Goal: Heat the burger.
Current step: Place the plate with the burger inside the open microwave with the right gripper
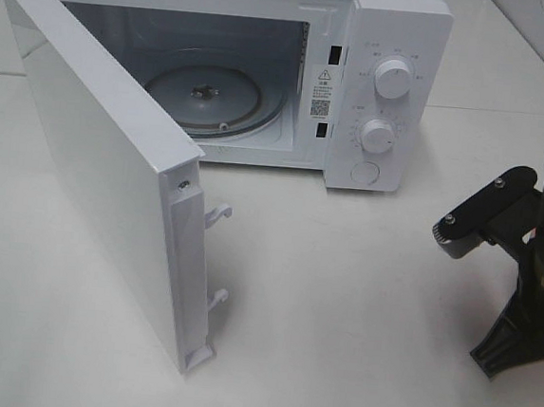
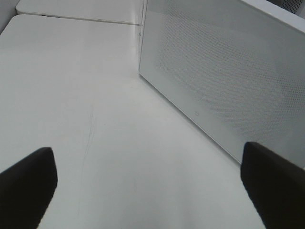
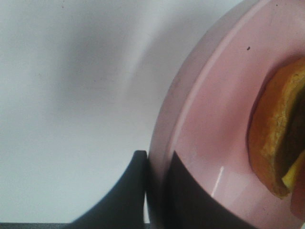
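In the high view the microwave (image 1: 377,89) stands with its door (image 1: 94,169) swung wide open, and the glass turntable (image 1: 205,93) inside is bare. Only the right arm (image 1: 522,235) shows, at the edge. The burger is not seen here, so it is not yet inside.

In the left wrist view the left tool (image 2: 152,191) hangs over the tabletop (image 2: 71,95) with its fingers wide apart and nothing between them, near the outer face of the door.

In the right wrist view the right tool (image 3: 155,191) is clamped on the rim of the plate (image 3: 214,109), one finger on each side. The burger (image 3: 269,138) lies on the plate, away from the pinch.

I think the rim grip is the weak point. The load sits off to one side, so the plate may tip and the burger slide off. The plate may also strike the edge of the opening on entry. If the left tool bumps the door, the door could swing into the path.
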Robot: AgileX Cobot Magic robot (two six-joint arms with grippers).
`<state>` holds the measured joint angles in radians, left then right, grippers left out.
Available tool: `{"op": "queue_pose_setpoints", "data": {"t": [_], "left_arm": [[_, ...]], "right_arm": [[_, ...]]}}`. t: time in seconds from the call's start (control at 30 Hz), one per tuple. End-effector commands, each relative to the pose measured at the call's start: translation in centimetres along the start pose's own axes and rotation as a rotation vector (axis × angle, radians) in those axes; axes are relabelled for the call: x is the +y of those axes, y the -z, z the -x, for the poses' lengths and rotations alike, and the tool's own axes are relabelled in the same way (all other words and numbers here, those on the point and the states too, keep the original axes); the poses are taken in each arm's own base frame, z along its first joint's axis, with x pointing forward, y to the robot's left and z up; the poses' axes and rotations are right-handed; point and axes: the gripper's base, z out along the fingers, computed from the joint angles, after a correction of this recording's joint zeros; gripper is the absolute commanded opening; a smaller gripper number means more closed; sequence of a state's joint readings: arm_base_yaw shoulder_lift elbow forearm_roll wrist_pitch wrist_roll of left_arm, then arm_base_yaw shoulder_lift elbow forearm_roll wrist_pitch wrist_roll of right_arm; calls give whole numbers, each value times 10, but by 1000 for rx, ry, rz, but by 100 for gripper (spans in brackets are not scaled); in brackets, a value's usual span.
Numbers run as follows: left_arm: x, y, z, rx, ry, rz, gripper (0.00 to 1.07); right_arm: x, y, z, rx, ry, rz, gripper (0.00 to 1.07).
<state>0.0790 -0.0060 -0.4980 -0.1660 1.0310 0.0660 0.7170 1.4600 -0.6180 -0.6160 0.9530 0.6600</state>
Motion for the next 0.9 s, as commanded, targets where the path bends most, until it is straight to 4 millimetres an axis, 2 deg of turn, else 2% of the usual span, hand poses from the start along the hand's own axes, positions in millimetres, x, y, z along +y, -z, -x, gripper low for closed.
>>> {"op": "queue_pose_setpoints", "data": {"t": [0.03, 0.37, 0.57, 0.9], "left_arm": [[0, 2, -1, -17, 4, -1, 100], [0, 2, -1, -17, 4, -1, 100], [0, 2, -1, -17, 4, -1, 100], [0, 2, -1, -17, 4, -1, 100]], "right_arm": [[-2, 1, -7, 7, 60, -108, 0], [6, 7, -9, -24, 130, -147, 0], [2, 1, -22, -65, 182, -153, 0], [-11, 3, -38, -191, 291, -162, 0]]}}
